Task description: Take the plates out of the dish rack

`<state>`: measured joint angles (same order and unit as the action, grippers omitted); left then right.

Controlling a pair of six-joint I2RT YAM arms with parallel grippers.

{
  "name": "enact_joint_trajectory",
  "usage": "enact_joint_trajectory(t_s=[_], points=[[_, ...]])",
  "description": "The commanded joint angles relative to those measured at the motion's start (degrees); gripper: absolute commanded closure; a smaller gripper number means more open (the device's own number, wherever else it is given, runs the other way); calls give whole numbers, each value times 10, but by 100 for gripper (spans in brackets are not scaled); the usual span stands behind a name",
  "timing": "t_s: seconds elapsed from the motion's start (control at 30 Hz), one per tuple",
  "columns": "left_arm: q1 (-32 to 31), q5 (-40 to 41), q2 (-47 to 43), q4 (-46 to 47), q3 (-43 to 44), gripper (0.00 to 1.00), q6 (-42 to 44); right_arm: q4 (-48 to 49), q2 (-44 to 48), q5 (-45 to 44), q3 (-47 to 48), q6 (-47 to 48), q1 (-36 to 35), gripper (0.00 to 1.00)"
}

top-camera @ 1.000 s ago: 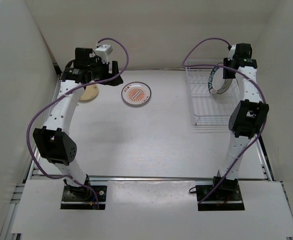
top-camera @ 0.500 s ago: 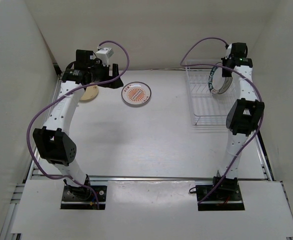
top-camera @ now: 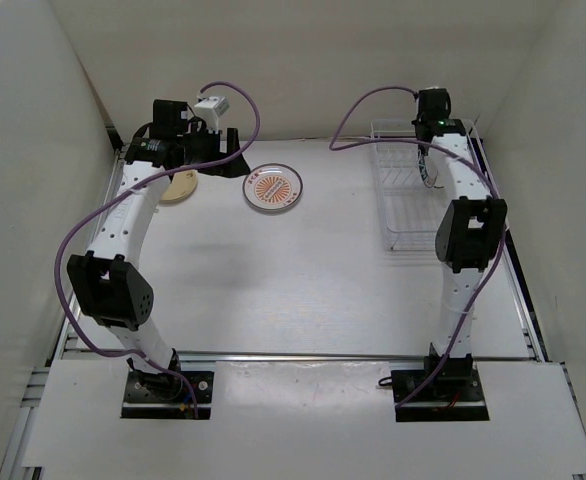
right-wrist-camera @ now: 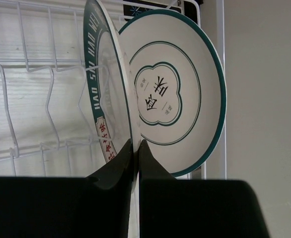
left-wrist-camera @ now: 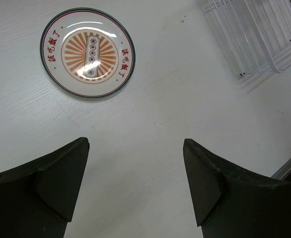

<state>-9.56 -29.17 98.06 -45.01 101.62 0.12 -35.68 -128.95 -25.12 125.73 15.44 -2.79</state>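
My right gripper (right-wrist-camera: 135, 148) is shut on the rim of a white plate with a dark green lettered rim band (right-wrist-camera: 103, 99), held upright on edge in the white wire dish rack (right-wrist-camera: 31, 99). A second white plate with a teal rim (right-wrist-camera: 175, 94) stands just behind it. From above, the right gripper (top-camera: 428, 148) is over the back of the rack (top-camera: 405, 215). The orange rayed plate (top-camera: 273, 188) and the cream-tan plate (top-camera: 178, 187) lie flat on the table. My left gripper (top-camera: 230, 155) is open and empty beside the orange plate (left-wrist-camera: 87, 52).
The rack's corner (left-wrist-camera: 254, 34) shows at the top right of the left wrist view. White walls close in the table at the back and on both sides. A metal rail (top-camera: 293, 355) runs along the near edge.
My right arm has swung left over the rack and closed on the plate, which still stands there, now partly hidden by the arm from above. The left arm has hardly moved.
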Motion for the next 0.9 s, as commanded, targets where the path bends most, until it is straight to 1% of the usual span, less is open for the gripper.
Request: enact_joint_trajectory(t_s=[0.0, 0.07, 0.2, 0.47, 0.87], points=[[-2, -23, -9, 7, 16, 13, -2, 53, 29, -39, -13, 12, -33, 100], [-2, -29, -9, 7, 16, 12, -2, 67, 35, -72, -13, 12, -40, 100], [-2, -34, -9, 7, 11, 12, -7, 78, 48, -92, -6, 17, -45, 100], [-2, -50, -9, 7, 6, 12, -13, 78, 93, -92, 14, 17, -45, 100], [-2, -56, -9, 7, 1, 12, -18, 72, 157, -80, 14, 11, -35, 100]])
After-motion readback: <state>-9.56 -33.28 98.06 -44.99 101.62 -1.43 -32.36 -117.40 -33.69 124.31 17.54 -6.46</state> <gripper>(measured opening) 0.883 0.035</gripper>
